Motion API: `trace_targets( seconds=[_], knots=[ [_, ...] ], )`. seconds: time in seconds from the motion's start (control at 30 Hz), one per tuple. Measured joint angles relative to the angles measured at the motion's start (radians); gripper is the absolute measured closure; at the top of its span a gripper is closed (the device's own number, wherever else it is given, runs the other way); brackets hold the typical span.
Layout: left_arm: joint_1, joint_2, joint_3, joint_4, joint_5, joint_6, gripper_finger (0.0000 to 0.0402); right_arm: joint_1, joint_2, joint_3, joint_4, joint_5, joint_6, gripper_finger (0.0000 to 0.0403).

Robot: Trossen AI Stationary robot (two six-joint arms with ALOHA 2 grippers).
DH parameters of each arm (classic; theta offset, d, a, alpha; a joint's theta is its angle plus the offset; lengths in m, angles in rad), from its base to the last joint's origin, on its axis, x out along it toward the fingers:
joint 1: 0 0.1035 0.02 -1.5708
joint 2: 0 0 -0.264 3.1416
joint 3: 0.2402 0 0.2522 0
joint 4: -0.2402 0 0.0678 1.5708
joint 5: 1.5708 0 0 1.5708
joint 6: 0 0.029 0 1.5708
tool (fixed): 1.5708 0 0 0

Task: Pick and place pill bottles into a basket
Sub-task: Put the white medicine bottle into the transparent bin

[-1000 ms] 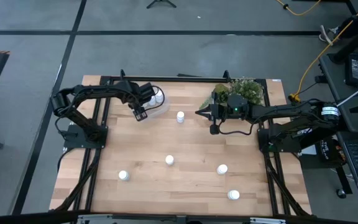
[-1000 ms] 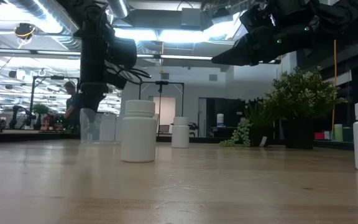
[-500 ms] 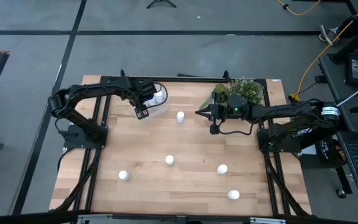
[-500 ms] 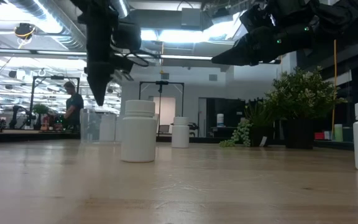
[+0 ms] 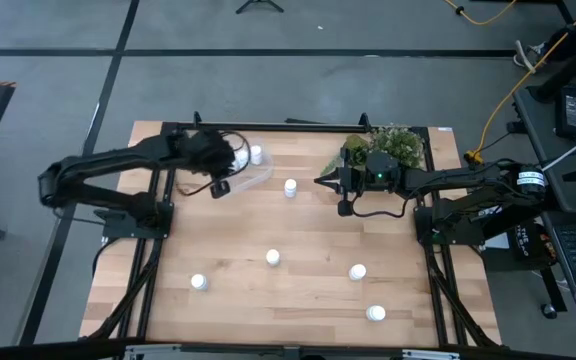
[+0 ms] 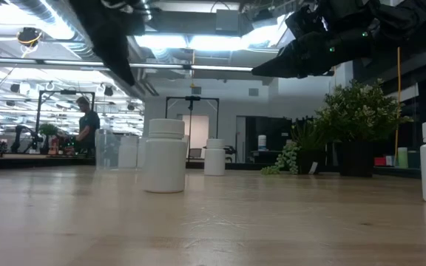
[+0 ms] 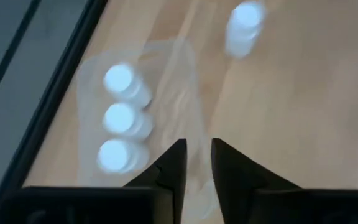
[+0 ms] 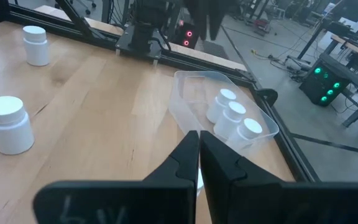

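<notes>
Left wrist view's bottles [image 7: 119, 118] motion-blurred

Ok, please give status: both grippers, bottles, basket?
Left gripper empty above basket. Right gripper shut, empty. Three bottles in basket. Nothing in the way.

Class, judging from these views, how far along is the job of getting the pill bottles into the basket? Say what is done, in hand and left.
Done: three pill bottles stand in the clear basket. In hand: nothing; the left claw hangs empty above the basket with a narrow gap between its fingers, and the right claw waits shut near the plant. Left: five bottles on the table, one near the basket and four nearer the front.
</notes>
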Motion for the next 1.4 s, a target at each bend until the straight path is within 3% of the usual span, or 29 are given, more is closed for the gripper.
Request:
trace_targets(
  seconds=[0.33,0.47,0.63,0.87,1.03,1.1,1.4],
  knots=[
    [-0.053,-0.342,-0.374,0.371,0.064,-0.012,0.0376,0.0,0.0,0.0,0.0,0.0,0.0,0.0384],
    [-0.068,-0.437,-0.478,0.444,0.068,0.009,0.038,0.0,0.0,0.0,-0.003,0.0,0.005,0.0384],
    [-0.077,-0.515,-0.581,0.55,0.159,0.074,0.0382,0.0,0.0,0.0,-0.068,0.001,0.003,0.0384],
    [-0.076,-0.539,-0.624,0.628,0.185,0.094,0.0382,0.0,0.0,0.0,-0.106,0.009,0.0,0.0384],
    [-0.076,-0.538,-0.624,0.674,0.17,0.112,0.0384,0.0,0.0,0.0,-0.1,0.207,0.005,0.0384],
    [-0.076,-0.538,-0.624,0.681,0.169,0.12,0.0384,-0.001,-0.001,0.0,-0.106,0.228,0.011,0.0384],
    [-0.076,-0.538,-0.655,0.731,0.171,0.171,0.0389,0.0,0.031,0.0,-0.197,0.067,0.17,0.0384]
  ],
)
